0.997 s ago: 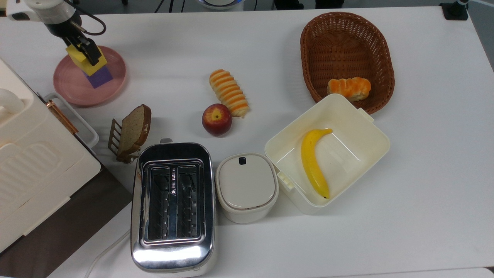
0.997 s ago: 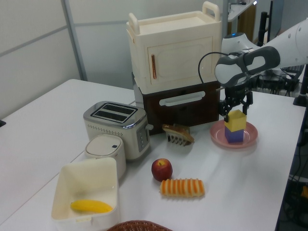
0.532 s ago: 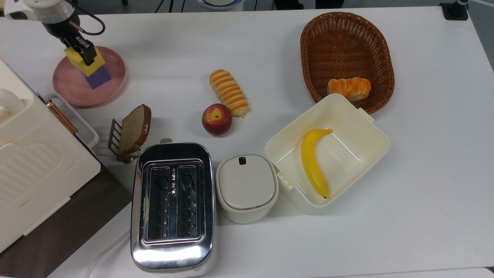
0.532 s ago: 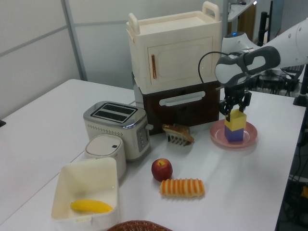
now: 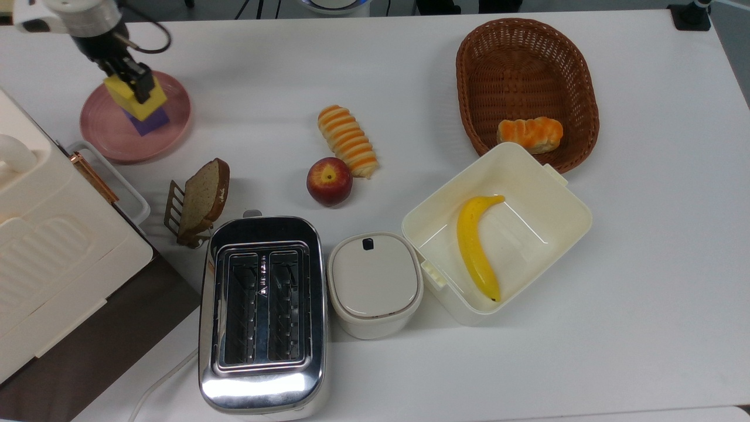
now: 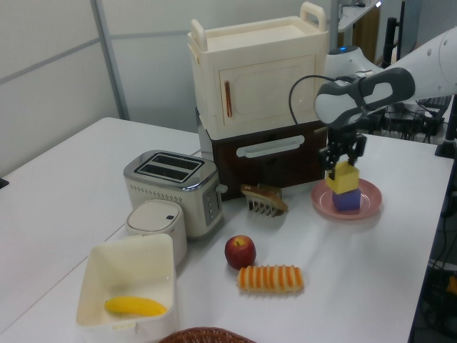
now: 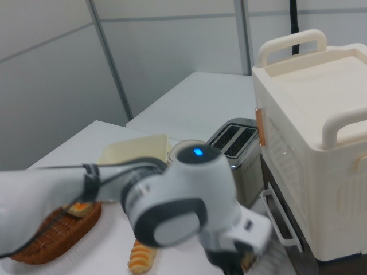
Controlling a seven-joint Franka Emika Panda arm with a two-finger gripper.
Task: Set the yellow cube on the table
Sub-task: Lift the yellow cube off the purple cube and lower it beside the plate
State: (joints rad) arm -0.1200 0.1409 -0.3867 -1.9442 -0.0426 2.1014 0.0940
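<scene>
My gripper (image 5: 142,88) is shut on the yellow cube (image 5: 136,105) at the top view's upper left. In the left view the gripper (image 6: 341,160) holds the yellow cube (image 6: 343,179) tilted, on top of the purple cube (image 6: 348,201). The purple cube (image 5: 150,122) stands on the round pink plate (image 5: 108,132). The white table (image 5: 410,70) stretches around them. The arm's wrist housing (image 7: 183,206) takes up the foreground of the right view.
A cream cabinet (image 5: 41,234) stands at the top view's left edge, close to the plate. A bread slice in a rack (image 5: 202,199), a toaster (image 5: 261,310), an apple (image 5: 329,180) and a striped roll (image 5: 347,140) lie nearby. Further to the top view's right are a lidded pot (image 5: 375,284), a box with a banana (image 5: 498,234) and a wicker basket (image 5: 527,88).
The gripper has closed on the yellow cube on top of the purple cube, shifting it slightly toward the left view's left. The cube now rests tilted.
</scene>
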